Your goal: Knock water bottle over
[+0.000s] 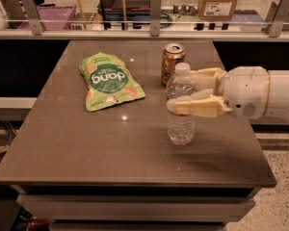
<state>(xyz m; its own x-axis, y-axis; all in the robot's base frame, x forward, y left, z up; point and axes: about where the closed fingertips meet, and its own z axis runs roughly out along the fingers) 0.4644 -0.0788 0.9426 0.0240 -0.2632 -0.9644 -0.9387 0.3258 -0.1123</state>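
Note:
The water bottle (pixel 180 124) is clear ribbed plastic with a white cap. It stands upright on the brown table (pixel 86 143), right of centre. My gripper (pixel 184 90) reaches in from the right at the bottle's mid height and is closing. Its near finger (pixel 197 107) lies across the front of the bottle and its far finger (pixel 207 75) sits behind the bottle's shoulder, so the bottle is between them. I cannot tell whether the fingers touch it.
A gold-brown drink can (pixel 172 62) stands just behind the bottle. A green snack bag (pixel 110 81) lies flat to the left. A railing (pixel 154 25) runs along the table's far side. The table's right edge is under my arm (pixel 260 93).

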